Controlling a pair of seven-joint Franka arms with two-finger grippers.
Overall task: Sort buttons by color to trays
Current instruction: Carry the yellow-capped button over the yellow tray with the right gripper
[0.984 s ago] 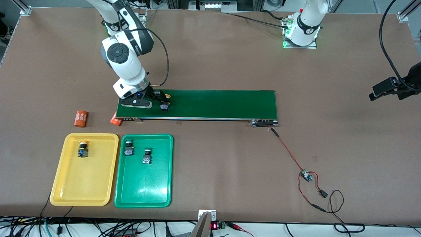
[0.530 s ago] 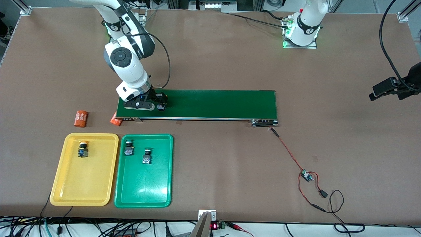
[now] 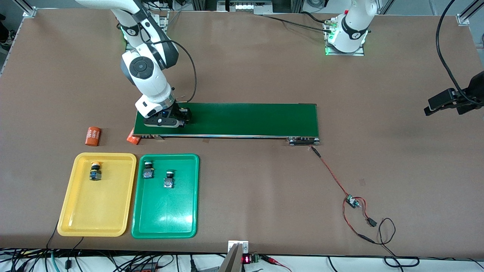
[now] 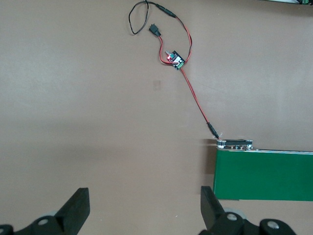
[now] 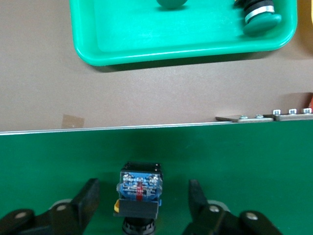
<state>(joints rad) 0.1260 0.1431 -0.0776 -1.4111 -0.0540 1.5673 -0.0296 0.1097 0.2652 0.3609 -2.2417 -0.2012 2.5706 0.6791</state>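
Note:
A button [image 5: 139, 188] with a black-and-blue body and a bit of yellow showing lies on the dark-green belt [image 3: 245, 119], at the right arm's end. My right gripper [image 5: 143, 190] is down on the belt astride it, open, with a gap on each side of the body. The gripper [image 3: 184, 119] hides this button in the front view. One yellow-capped button [image 3: 95, 170] stands in the yellow tray [image 3: 113, 211]. Two green-capped buttons [image 3: 147, 170] [image 3: 168, 178] stand in the green tray [image 3: 166, 215]. My left gripper [image 4: 144, 196] hangs open and empty over bare table by the belt's other end [image 4: 264, 176].
Two orange cylinders [image 3: 92, 136] [image 3: 133, 138] lie by the belt's end, just farther from the front camera than the trays. A red wire with a small circuit board [image 3: 353, 202] trails from the belt's other end. My black left gripper [image 3: 453, 102] juts in at the left arm's end.
My right gripper has come down until the button sits between its fingers, which have started to narrow. The left arm has not moved.

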